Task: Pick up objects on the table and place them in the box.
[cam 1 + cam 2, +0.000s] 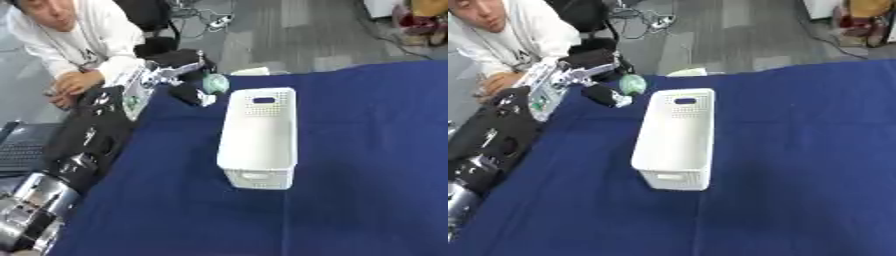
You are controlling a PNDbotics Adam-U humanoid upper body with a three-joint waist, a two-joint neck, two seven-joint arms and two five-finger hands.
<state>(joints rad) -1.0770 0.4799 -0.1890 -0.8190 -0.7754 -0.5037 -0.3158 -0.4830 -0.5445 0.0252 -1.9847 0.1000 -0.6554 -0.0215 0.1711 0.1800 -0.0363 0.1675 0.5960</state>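
— Closest to us, what's that shiny bit at the bottom left?

— Silver joints of the robot's left arm (35, 210). It runs up along the left edge of the blue tablecloth (367, 150), black further on, towards the far corner.

— And the hand at the end of it?

— Left hand (188, 92), right at the far left corner of the cloth. Its dark fingers are curled, and a pale green object (216, 83) sits against them. It looks pinched there, though I can't make out exactly how the fingers close around it. The green thing is roundish; more than that I can't say.

— Where's the box?

— White box (260, 137), long and narrow, standing in the middle of the cloth, one short end towards us and the other towards the hand. Perforated walls, a slot handle at each end. I can't see inside it from here.

— So the green object is not in it?

— No, it's up beside the far end of the box, just off its left corner, at the hand, not over the opening.

— Anything else near it?

— Something pale (251, 71) at the cloth's far edge, just behind the green one. Can't tell what it is.

— The other hand?

— Doesn't show anywhere.
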